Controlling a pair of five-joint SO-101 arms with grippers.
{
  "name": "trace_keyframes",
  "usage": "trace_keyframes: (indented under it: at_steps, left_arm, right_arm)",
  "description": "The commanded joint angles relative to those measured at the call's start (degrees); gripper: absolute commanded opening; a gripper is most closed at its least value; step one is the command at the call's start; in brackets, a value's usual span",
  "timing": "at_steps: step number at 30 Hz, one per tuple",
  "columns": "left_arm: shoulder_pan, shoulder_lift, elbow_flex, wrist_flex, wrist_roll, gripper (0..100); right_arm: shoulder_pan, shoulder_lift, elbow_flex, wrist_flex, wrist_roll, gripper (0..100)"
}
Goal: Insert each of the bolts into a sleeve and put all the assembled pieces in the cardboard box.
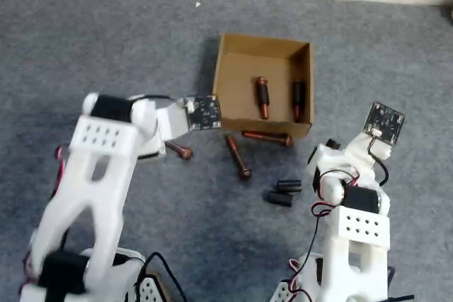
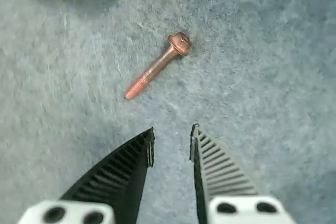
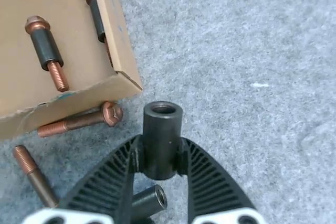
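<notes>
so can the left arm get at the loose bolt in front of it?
Probably yes: the left end effector is open, and only bare carpet lies between it and the bolt.

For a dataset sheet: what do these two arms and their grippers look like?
The left arm and right arm are white plastic, with perforated panels, black motors, red and black cables. The left gripper and right gripper have black ribbed tapering fingers.

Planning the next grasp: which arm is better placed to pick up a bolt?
Left, I'd say. The left gripper is open, right by a loose bolt; the right gripper is shut on a sleeve, so it is occupied.
</notes>
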State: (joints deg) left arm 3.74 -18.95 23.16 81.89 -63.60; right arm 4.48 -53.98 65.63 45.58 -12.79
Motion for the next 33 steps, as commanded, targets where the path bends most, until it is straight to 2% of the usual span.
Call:
trace_keyframes:
  at_steps: [1, 10, 17, 25, 29, 33]
  left_arm:
    - [1.01, 10.24, -8.84, 0.62, -4.92, 14]
    - [0.92, 31.78, -21.41, 0.62, -6.59, 14]
    - [2.77, 43.03, -27.82, 0.97, -9.67, 14]
    - [6.46, 46.73, -27.38, -0.09, -9.49, 14]
    - [6.99, 46.73, -23.69, -5.98, -9.32, 13]
    - [8.13, 46.2, -20.35, -9.67, -9.32, 6]
  right_arm:
    - [0.66, -1.01, -0.22, -2.07, 0.7, 0.5]
    - [0.66, -1.01, -0.22, -2.15, 0.7, 0.5]
    - [0.66, -1.01, -0.22, -2.15, 0.7, 0.5]
    - [0.66, -1.01, -0.22, -2.24, 0.7, 0.5]
    - [0.66, -1.01, -0.22, -2.24, 0.7, 0.5]
    - [0.66, -1.01, -0.22, -2.24, 0.7, 0.5]
